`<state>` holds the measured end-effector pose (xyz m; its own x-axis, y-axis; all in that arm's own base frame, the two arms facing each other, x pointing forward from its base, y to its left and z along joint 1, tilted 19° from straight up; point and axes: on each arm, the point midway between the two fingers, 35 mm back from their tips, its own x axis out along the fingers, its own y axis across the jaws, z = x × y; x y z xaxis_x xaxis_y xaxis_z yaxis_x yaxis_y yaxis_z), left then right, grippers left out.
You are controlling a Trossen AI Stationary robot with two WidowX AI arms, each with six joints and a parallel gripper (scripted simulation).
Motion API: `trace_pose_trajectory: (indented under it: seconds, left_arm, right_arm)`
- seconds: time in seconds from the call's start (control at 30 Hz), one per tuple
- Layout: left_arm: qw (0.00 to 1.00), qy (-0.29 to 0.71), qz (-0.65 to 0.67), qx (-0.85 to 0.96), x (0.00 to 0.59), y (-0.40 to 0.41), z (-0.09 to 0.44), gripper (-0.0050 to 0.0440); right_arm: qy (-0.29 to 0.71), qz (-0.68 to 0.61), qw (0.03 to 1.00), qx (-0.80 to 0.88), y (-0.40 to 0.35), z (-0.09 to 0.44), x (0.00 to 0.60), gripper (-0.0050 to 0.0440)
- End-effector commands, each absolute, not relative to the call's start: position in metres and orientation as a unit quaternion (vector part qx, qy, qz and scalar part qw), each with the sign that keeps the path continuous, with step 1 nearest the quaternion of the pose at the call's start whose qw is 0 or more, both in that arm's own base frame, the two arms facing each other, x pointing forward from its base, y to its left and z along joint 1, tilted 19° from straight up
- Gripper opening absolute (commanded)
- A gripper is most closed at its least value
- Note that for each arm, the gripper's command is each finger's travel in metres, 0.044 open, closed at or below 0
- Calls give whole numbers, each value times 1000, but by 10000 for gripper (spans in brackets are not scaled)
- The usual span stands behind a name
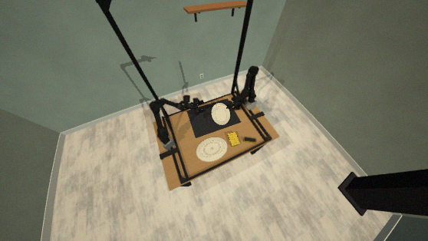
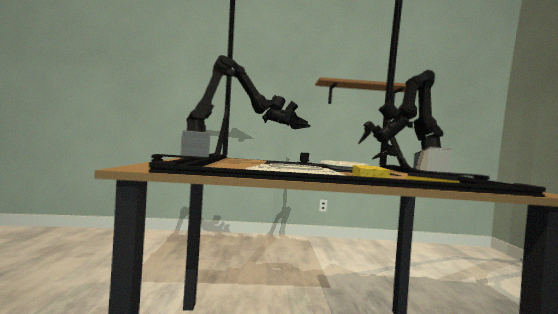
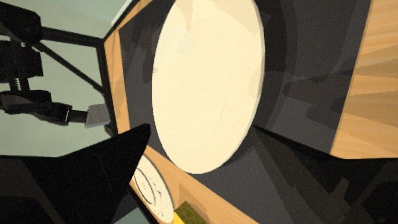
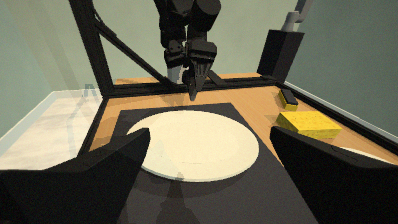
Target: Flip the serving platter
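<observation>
In the top view, the left gripper [image 1: 228,104] [image 2: 369,150] [image 3: 201,129] [image 4: 194,96] is standing wide near the platter's two o'clock rim, probably for taking this edge, while the right gripper [image 1: 199,107] [image 2: 308,126] [image 4: 210,132], also wide and empty, is waiting above, toward ten o'clock, maybe for supporting the turn. The serving platter [image 1: 221,113] [image 2: 345,163] [image 3: 207,85] [image 4: 200,145] is lying unheld on the drying mat [image 1: 201,124] [image 3: 310,65] [image 4: 225,200], toward two o'clock from its centre, showing a pale, smooth, oval surface and seeming unturned.

no words to read, no numbers, no brand names, no signs, maybe some tiny marks on the patterned plate [image 1: 212,149] [image 2: 295,168] [image 3: 153,188], but they looked too small and blurry to tell
</observation>
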<state>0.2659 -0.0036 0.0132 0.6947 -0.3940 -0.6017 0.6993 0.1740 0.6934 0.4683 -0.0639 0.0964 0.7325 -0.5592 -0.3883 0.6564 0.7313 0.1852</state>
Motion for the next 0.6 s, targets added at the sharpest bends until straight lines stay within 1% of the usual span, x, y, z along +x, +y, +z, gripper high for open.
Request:
trace_pose_trajectory:
  seconds: [0.0,0.1,0.57]
  left_arm:
    - [734,119,-379,551,260,-1,8,440]
    - [708,93,-382,587,258,2,7,440]
    - [708,93,-382,587,260,0,-4,440]
  right_arm:
    - [140,-343,913,171,-59,93,478,440]
    - [125,-349,910,186,-52,90,483,440]
    - [125,-349,910,186,-52,90,483,440]
